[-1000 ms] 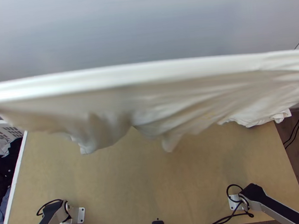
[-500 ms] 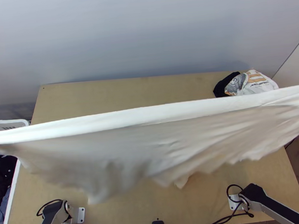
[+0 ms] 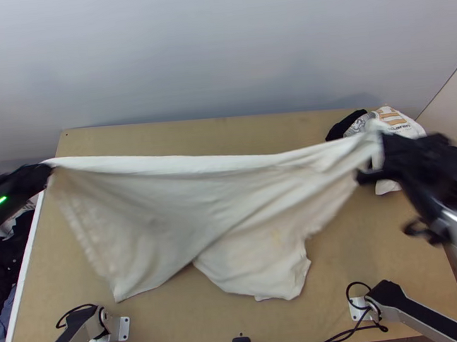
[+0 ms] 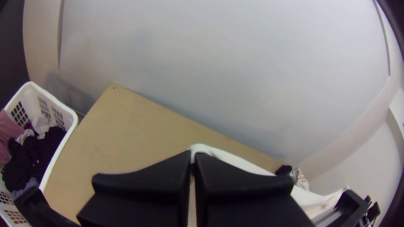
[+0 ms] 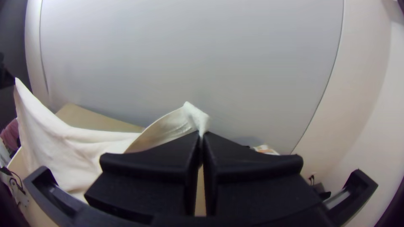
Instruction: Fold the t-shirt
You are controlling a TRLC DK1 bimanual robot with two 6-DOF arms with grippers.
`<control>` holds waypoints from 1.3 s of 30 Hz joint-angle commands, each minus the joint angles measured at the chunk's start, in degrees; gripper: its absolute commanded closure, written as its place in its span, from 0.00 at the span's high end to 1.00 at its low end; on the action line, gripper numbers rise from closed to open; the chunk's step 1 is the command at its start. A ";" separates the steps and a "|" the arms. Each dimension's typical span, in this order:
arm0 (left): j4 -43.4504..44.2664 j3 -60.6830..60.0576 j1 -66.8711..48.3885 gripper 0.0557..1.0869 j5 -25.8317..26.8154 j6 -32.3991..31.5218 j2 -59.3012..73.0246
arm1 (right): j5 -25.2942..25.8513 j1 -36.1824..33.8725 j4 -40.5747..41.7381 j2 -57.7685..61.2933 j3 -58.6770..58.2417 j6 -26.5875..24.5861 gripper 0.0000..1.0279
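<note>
My left gripper [image 3: 46, 175] holds one upper corner of the white t-shirt [image 3: 168, 207] at the left in the top view. At the other end my right gripper [image 3: 379, 149] grips the opposite corner. The cloth hangs between them with a long upper edge, its lower part drooping in two lobes over the table. In the left wrist view the left gripper [image 4: 192, 162] is shut on a bit of white cloth [image 4: 235, 162]. The right wrist view has the right gripper [image 5: 201, 141] shut on a raised cloth tip, the shirt [image 5: 75, 147] sloping away to the other arm.
A small pile of clothes [image 3: 397, 120] lies at the table's [image 3: 241, 334] far right corner. A white laundry basket [image 3: 29, 250] with dark clothes stands along the left side. Cables run along the near edge, and a wall rises behind the table.
The shirt has come down and looks smaller in the top view, its far edge now straight-ish between both grippers, which have entered the picture. The table's far part and the clothes pile have come into sight.
</note>
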 commanded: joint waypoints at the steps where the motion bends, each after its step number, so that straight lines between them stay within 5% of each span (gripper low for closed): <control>1: 15.86 -16.10 -7.13 0.04 -7.39 -4.39 6.94 | -9.30 -8.24 15.02 11.23 -11.29 3.66 0.03; 7: 29.05 -17.16 -11.61 0.04 -11.96 -5.71 19.68 | -11.76 -12.46 25.48 27.75 -9.36 6.30 0.03; 13: 37.84 -8.63 -11.52 0.04 -14.51 -5.09 36.20 | -11.76 -15.36 28.65 47.17 5.41 8.32 0.03; 21: 42.85 4.38 -11.44 0.04 -19.08 -4.12 54.84 | -11.67 -16.85 25.22 68.09 26.41 14.30 0.03; 33: 43.81 13.69 -10.64 0.04 -19.26 -3.68 66.97 | -11.76 -17.47 16.17 85.93 45.66 21.15 0.03; 35: 43.64 13.69 -10.64 0.14 -19.26 -3.60 66.97 | -11.76 -17.29 16.17 86.64 47.16 21.15 0.03; 39: 38.63 15.28 -10.73 0.64 -18.38 -3.68 65.21 | -11.85 -16.94 14.50 85.85 48.65 21.94 0.33</control>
